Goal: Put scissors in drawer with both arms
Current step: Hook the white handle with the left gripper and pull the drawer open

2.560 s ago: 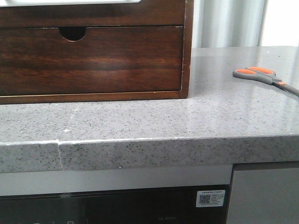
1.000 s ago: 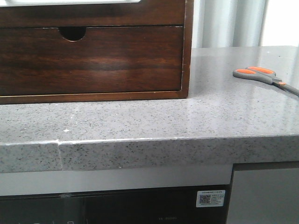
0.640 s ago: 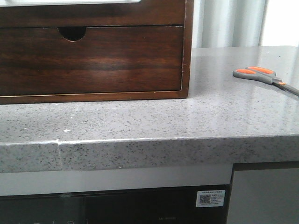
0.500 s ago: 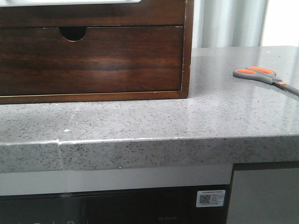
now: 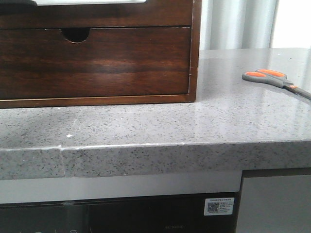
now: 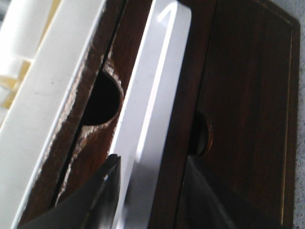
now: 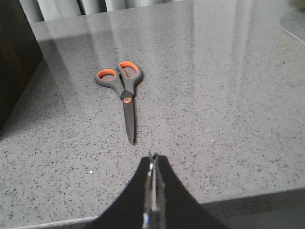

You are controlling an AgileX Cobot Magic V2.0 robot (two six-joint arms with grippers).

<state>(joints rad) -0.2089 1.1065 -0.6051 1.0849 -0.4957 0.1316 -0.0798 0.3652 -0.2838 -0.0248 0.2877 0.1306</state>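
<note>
The scissors [image 5: 272,79], with orange-and-grey handles and slim grey blades, lie flat on the grey stone counter at the right; they also show in the right wrist view [image 7: 123,88]. My right gripper [image 7: 153,157] is shut and empty, just short of the blade tip. The drawer [image 5: 121,14] is the upper dark brown front with a pale silver handle on it. In the left wrist view the drawer [image 6: 188,95] lies between the fingers of my open left gripper [image 6: 152,164], which straddle the handle. A dark shape at the front view's top left edge [image 5: 17,2] looks like that gripper.
Below it is a second dark wood drawer with a small half-round notch [image 5: 75,34], shut. The cabinet's side wall [image 5: 196,48] stands left of the scissors. The counter's front edge [image 5: 155,158] runs across the view; pale curtains hang behind.
A dark shape, seemingly my left gripper, has come into the front view's top left corner by the pale handle. The scissors and the drawers have not moved.
</note>
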